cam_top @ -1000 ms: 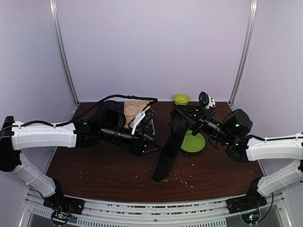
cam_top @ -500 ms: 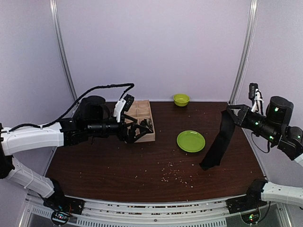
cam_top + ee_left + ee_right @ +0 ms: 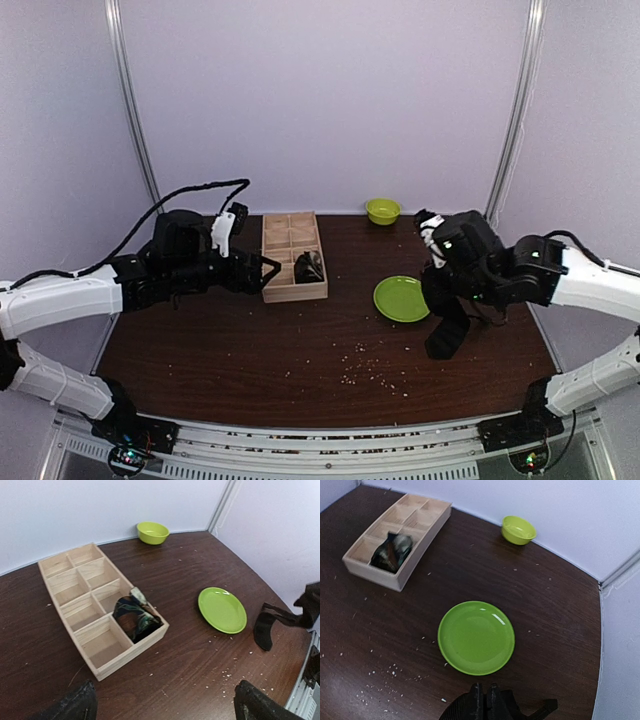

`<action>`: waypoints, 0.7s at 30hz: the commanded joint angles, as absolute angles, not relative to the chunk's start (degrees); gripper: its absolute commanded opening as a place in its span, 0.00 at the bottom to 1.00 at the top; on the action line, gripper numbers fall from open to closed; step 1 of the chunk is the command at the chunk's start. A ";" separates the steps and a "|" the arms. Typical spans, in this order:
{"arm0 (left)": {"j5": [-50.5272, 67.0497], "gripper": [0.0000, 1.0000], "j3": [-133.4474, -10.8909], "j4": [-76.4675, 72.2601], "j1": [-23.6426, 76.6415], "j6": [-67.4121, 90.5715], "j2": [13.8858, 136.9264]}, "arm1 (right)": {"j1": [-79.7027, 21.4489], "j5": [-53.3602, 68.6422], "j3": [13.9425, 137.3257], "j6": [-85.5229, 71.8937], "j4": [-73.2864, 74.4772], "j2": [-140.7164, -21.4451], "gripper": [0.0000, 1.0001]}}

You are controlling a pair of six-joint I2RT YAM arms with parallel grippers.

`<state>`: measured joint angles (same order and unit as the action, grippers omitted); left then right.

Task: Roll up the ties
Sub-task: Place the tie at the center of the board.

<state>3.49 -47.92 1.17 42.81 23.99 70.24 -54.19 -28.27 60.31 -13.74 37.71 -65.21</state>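
A black tie point(image 3: 445, 325) hangs from my right gripper point(image 3: 437, 283) just right of the green plate point(image 3: 403, 298), and its lower end folds onto the table. In the right wrist view the gripper point(image 3: 484, 689) is shut, with black fabric point(image 3: 457, 711) bunched round the fingers at the bottom edge. The tie also shows at the right edge of the left wrist view point(image 3: 265, 628). My left gripper point(image 3: 266, 268) is open and empty, left of the wooden box point(image 3: 276, 292); its fingertips point(image 3: 76, 706) stand wide apart.
The divided wooden box point(image 3: 102, 669) holds a dark patterned roll of fabric point(image 3: 134, 618) in one near compartment; it also shows in the right wrist view point(image 3: 391, 551). A small green bowl point(image 3: 382, 209) stands at the back. Crumbs point(image 3: 365, 368) lie scattered on the front of the table.
My right arm has swung in and down from the far right, and the tie's end now rests by the plate. My left arm has drawn back to the left of the box.
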 commanded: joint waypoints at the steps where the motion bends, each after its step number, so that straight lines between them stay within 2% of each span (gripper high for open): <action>1: -1.84 0.98 -45.70 1.10 41.46 25.72 67.02 | -64.39 -35.58 64.11 -10.83 36.02 -76.64 0.00; 10: -4.21 0.98 -44.38 6.61 38.64 25.53 64.70 | -78.08 -42.62 84.43 -16.88 40.25 -111.29 0.00; 15: -3.58 0.98 -43.37 8.27 37.88 25.93 64.74 | -79.61 -37.75 95.59 -17.95 41.39 -122.53 0.00; 16: -3.57 0.98 -43.10 8.48 37.82 26.05 64.76 | -79.74 -35.71 96.38 -17.26 39.68 -123.43 0.03; 18: -3.58 0.98 -42.54 8.74 37.72 26.40 64.72 | -79.98 -30.76 97.60 -15.38 36.91 -124.58 0.19; 19: -3.46 0.98 -42.34 8.90 37.63 26.37 64.74 | -80.18 -28.16 98.41 -14.66 36.61 -124.99 0.32; 21: -3.47 0.98 -42.27 9.57 37.46 26.14 65.14 | -80.49 -23.62 99.28 -14.00 36.38 -124.69 0.51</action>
